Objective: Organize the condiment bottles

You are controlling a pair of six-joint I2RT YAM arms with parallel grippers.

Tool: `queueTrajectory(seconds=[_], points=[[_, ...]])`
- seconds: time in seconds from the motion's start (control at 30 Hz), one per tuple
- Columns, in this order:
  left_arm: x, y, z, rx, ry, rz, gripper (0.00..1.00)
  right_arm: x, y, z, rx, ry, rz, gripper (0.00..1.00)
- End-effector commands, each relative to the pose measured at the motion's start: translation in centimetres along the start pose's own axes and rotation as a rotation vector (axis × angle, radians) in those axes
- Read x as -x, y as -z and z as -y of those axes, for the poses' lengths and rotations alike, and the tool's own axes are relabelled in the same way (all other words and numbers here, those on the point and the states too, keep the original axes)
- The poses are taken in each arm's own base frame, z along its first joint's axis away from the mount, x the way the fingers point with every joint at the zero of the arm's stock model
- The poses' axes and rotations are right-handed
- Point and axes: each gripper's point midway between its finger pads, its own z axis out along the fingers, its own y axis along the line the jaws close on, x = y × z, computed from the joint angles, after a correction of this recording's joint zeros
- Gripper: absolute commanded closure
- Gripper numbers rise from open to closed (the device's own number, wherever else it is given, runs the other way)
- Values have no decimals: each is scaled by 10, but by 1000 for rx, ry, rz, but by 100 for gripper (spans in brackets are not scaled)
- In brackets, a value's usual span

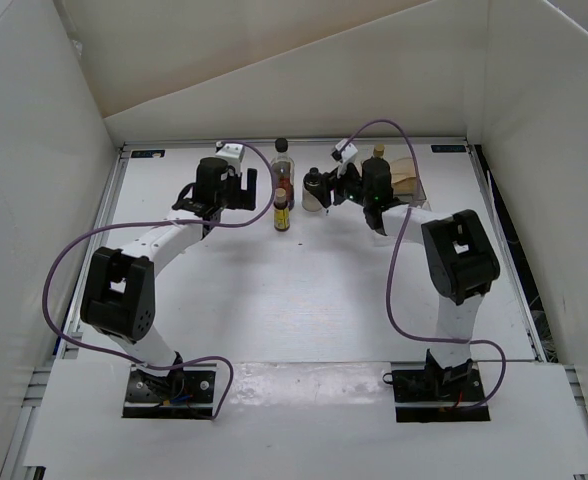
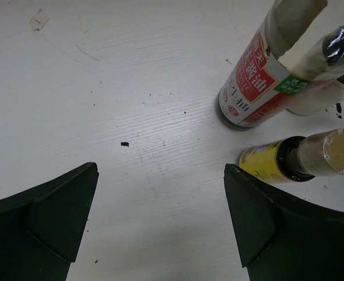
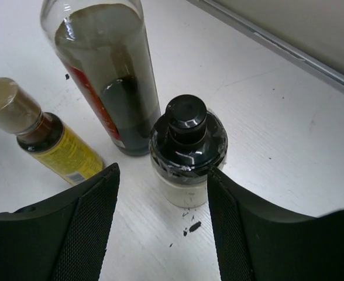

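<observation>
Left gripper (image 2: 160, 174) points down at the table, jaws spread wide, well left of the squat bottle (image 3: 187, 149). Right gripper (image 3: 162, 175) is just short of that bottle, jaws apart, left finger (image 3: 96, 205) clear of it.

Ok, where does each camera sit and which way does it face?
Top external: above and behind the bases, looking down on the table; both arms show.
Left wrist: looks down between the left fingers at the table.
Right wrist: looks down between the right fingers at the squat bottle.
Shared: both wrist views catch the tall bottle and a yellow bottle.
</observation>
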Motion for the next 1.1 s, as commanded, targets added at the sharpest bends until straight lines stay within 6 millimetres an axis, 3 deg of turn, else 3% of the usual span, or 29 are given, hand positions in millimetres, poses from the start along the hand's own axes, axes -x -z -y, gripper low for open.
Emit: queueTrajectory(seconds=[0.0,0.03,0.33,0.4,0.7,0.8,0.9,0.93,0.97,1.07], points=[[20,10,-4,2,7,53,0,34,-13,6,23,18,92,35],[19,9,-6,5,6,47,0,43,-16,7,27,21,108,35],[16,2,-13,17,11,30,0,35,-35,21,34,4,91,35],[17,0,-12,13,11,31,0,39,-40,16,46,7,96,35],[14,-3,-14,17,14,19,0,19,-50,12,63,-21,61,37],[12,-4,-16,20,16,14,0,15,-49,14,57,-23,53,45],[12,-5,-15,17,19,14,0,17,-45,16,53,-23,56,71],[13,-4,-14,12,18,14,0,15,-44,18,45,-25,53,92],[14,-5,-15,15,19,16,0,21,-41,17,42,-16,61,100],[14,-5,-14,10,25,19,0,20,-34,17,37,-6,59,100]])
